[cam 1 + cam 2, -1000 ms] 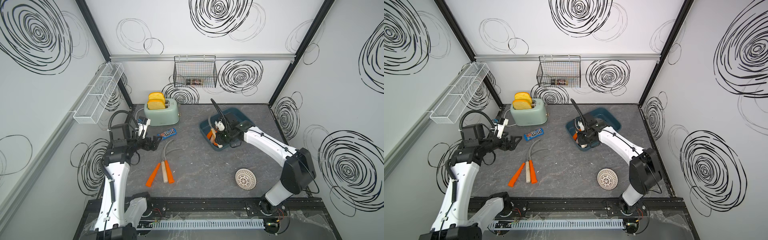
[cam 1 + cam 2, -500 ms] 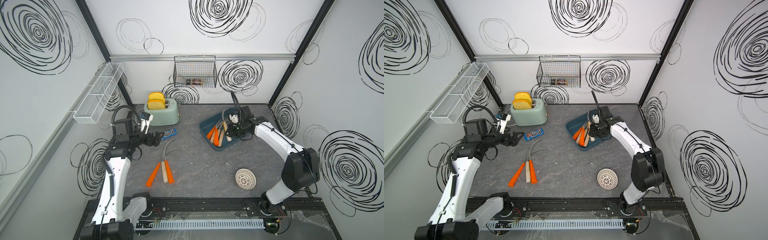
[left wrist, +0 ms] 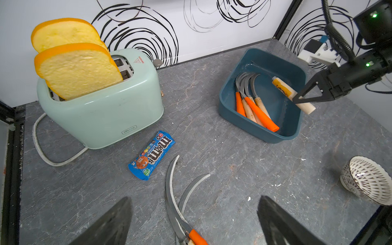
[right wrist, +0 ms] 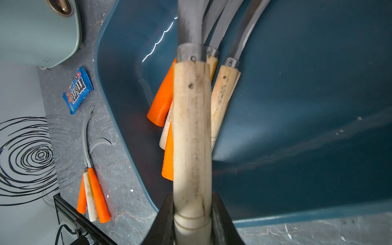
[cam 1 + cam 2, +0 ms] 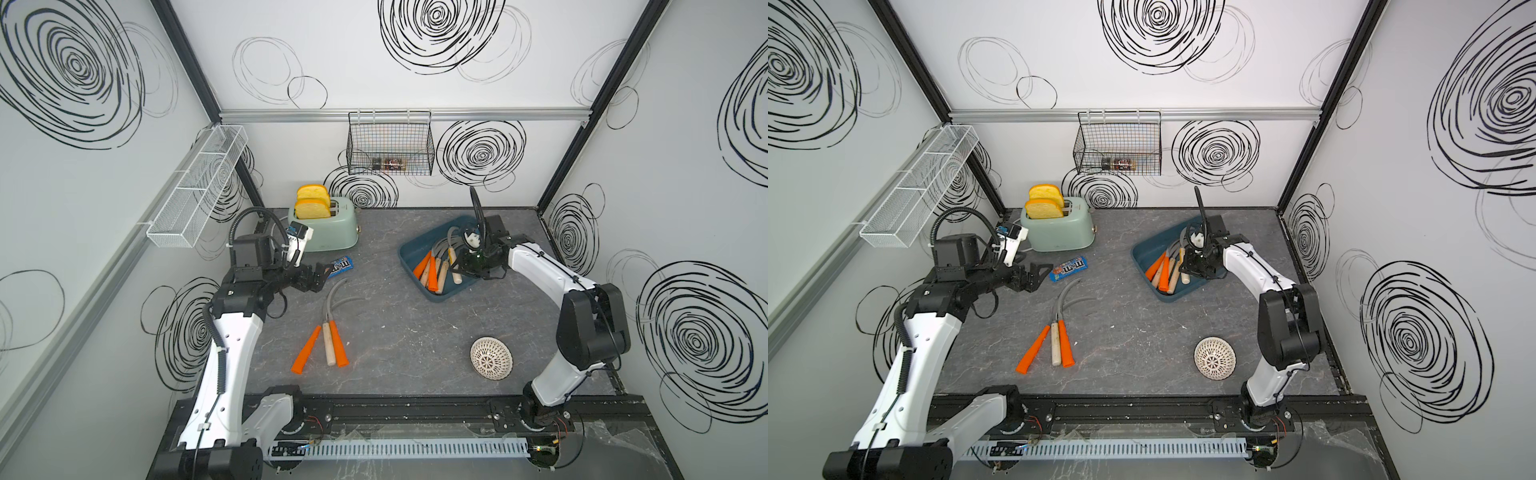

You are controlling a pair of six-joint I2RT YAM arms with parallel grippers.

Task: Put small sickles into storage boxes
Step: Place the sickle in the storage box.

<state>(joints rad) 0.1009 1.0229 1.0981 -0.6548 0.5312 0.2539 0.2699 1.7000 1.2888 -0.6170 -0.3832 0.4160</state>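
While looking down over the bench (image 5: pixel 395 332), found the right claw (image 5: pixel 460 272) clamped tight on the butt end of a wooden-handled sickle (image 3: pixel 284 89), over the side of the teal tray (image 5: pixel 415 280) away from the toaster (image 5: pixel 332 237). Saw the same grip from the right wrist: black fingers (image 4: pixel 165 218) pressed against both sides of the pale handle, grey blade pointing away across the tray. Saw that handle tilted in the left wrist view, butt end raised past the rim. Could not make out any contact between blade and tray floor.

Counted four more sickles (image 3: pixel 254 110) lying inside the tray on the toaster side, handles packed side by side in the order orange, wood, orange, wood, blades curving together toward the back wall.

Found three loose sickles (image 5: pixel 328 340) flat on the bench, well apart from the tray, handles bunched and touching, one wooden between two orange, blades reaching toward a blue candy bag (image 5: pixel 340 266).

Found the left claw (image 5: pixel 324 276) hanging above the bench just beside that bag, jaws spread wide, holding nothing.

Noted two bread slices (image 5: pixel 311 203) standing in the toaster and a patterned bowl (image 5: pixel 491 358) near the right arm's base.
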